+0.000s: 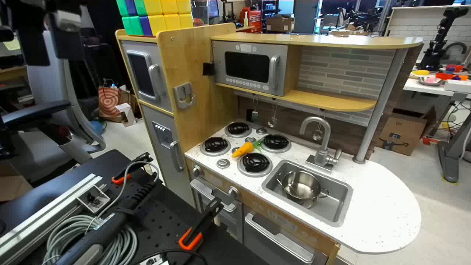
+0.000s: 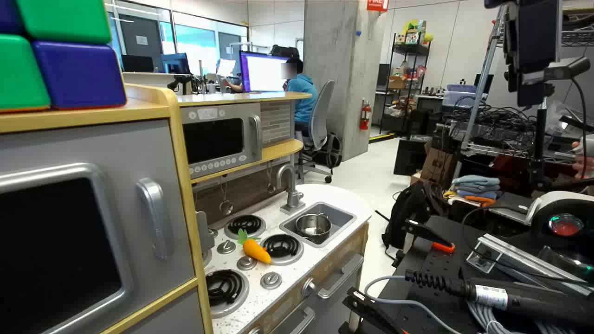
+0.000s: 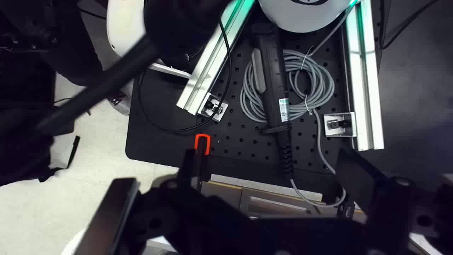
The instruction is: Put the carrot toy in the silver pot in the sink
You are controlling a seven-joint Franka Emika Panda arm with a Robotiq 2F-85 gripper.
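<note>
The carrot toy [image 1: 243,150] is orange with green leaves. It lies on the white stovetop among the black burners, and it also shows in an exterior view [image 2: 256,251]. The silver pot [image 1: 301,185] stands upright in the grey sink [image 1: 340,211] and looks empty; pot [image 2: 313,226] and sink [image 2: 343,216] show in both exterior views. My gripper [image 3: 270,164] is open, with nothing between its fingers. It hangs high above the black table, far from the carrot and the pot, at the edge of an exterior view [image 1: 50,55]. The wrist view shows neither carrot nor pot.
A faucet [image 1: 321,141] rises behind the sink. A microwave [image 1: 250,68] and shelf overhang the counter's back. A tall cabinet [image 1: 198,73] borders the stove. The black table [image 3: 244,141] in front carries coiled cable, metal rails and orange-tipped clamps [image 1: 191,237].
</note>
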